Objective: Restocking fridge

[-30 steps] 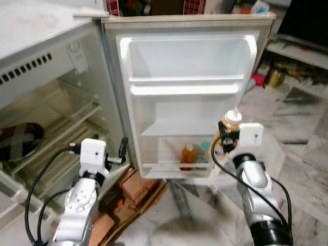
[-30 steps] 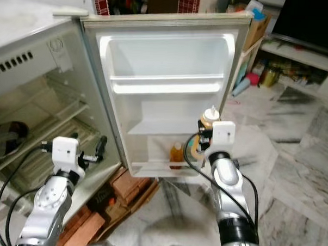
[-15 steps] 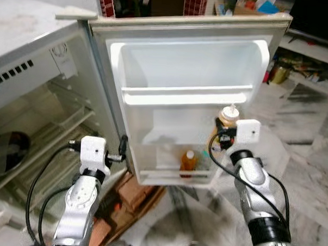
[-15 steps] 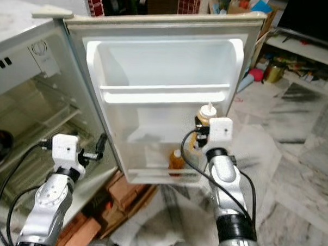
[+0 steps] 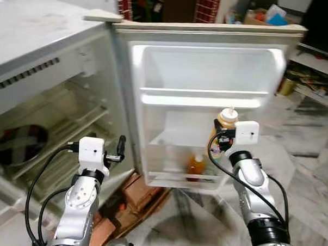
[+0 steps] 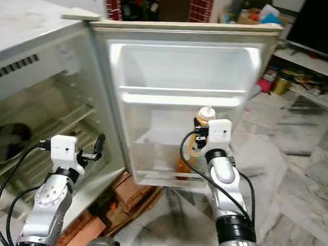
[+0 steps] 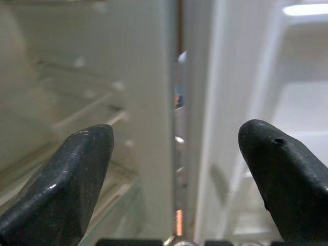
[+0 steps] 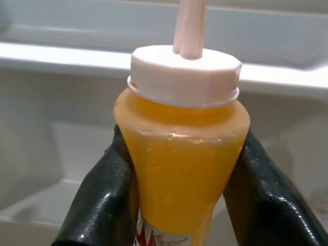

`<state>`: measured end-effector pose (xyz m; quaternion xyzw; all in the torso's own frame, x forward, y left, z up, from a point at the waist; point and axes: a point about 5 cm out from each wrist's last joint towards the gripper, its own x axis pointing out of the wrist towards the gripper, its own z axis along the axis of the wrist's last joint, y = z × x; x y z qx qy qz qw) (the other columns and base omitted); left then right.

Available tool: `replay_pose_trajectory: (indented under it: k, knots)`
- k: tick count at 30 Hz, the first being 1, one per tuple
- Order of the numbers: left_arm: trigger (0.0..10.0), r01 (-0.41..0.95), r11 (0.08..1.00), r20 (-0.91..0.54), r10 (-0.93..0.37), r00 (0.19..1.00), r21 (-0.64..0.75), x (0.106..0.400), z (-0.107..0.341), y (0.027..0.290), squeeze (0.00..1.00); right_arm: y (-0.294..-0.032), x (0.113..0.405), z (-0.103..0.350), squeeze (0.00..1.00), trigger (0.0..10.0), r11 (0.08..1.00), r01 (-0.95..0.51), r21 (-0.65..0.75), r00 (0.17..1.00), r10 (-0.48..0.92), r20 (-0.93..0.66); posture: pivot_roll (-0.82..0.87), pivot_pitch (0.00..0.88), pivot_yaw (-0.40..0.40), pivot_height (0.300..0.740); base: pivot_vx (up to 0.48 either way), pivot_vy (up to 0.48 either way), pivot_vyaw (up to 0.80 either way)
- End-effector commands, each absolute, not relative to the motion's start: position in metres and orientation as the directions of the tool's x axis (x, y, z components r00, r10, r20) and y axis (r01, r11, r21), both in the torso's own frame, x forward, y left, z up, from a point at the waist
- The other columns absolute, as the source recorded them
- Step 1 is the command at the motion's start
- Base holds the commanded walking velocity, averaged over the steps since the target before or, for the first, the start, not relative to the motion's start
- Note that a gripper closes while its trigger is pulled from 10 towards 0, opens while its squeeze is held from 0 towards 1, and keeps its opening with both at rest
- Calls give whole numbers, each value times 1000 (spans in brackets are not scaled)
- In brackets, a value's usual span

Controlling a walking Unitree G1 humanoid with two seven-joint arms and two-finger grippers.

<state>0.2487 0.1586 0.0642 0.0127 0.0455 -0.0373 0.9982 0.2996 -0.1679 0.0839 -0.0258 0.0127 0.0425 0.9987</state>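
Observation:
A small white fridge [image 5: 47, 58] stands with its door [image 5: 209, 76] swung wide open toward me. My right gripper [image 5: 220, 141] is shut on a yellow mustard squeeze bottle [image 5: 225, 121] with a white nozzle cap, held upright in front of the door's lower part; its fingers [image 8: 107, 195] clamp the bottle's shoulder [image 8: 182, 154]. An orange juice bottle [image 5: 195, 165] stands in the door's bottom shelf [image 5: 178, 178]. My left gripper [image 5: 119, 148] is open near the hinge edge, between cabinet and door, its fingertips [image 7: 77, 169] wide apart with nothing between them.
Inside the cabinet are wire shelves [image 5: 60, 124] and a dark round dish [image 5: 19, 144]. Bricks [image 5: 134, 192] lie under the fridge's front. A marble floor [image 5: 314, 178] spreads to the right, with a low shelf of clutter [image 5: 313, 69] behind.
The camera has swung, shifting the fridge and door to the right in the picture. The mustard bottle stays in my right gripper in front of the door. The left arm has moved a little at the same height.

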Motion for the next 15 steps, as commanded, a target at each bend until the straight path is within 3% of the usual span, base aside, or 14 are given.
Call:
replay_pose_trajectory:
  k: [1,15]
  knots:
    - [10000,66,998,-99,-63,993,24,249,64,163,0,-162,302,89,0,10000,994,-102,-45,995,102,-7,-14,0,-6,740,0,0,0]
    - [10000,77,996,-96,-73,993,39,249,65,162,0,-161,301,89,0,10000,994,-101,-46,995,101,-9,-15,2,-2,740,0,0,0]
